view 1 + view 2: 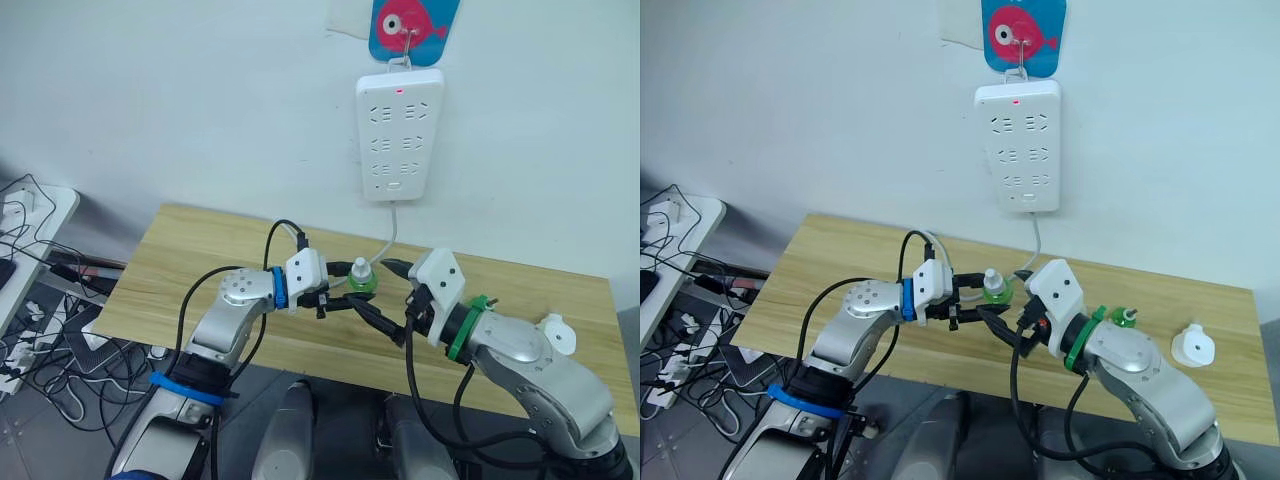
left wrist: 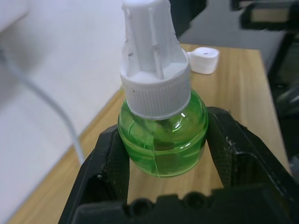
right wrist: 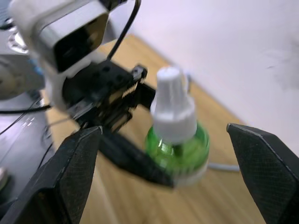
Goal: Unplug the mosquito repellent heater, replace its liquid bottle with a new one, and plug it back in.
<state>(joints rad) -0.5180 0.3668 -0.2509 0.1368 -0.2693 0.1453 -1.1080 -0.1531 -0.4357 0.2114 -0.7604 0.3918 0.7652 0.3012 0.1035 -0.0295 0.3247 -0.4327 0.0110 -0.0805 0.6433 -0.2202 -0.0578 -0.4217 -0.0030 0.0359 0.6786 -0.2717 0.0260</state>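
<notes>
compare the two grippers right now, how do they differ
The left gripper is shut on the green bottle, its fingers pressing the bottle's sides. The right gripper is open and holds nothing, its fingers spread wide on either side of the bottle. Both have black fingers and point at the bottle.

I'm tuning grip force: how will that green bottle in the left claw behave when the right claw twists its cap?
The green bottle looks smooth and round, so it may spin between the left claw's pads. It seems small and light. The ribbed white cap should give the open right claw decent purchase.
</notes>
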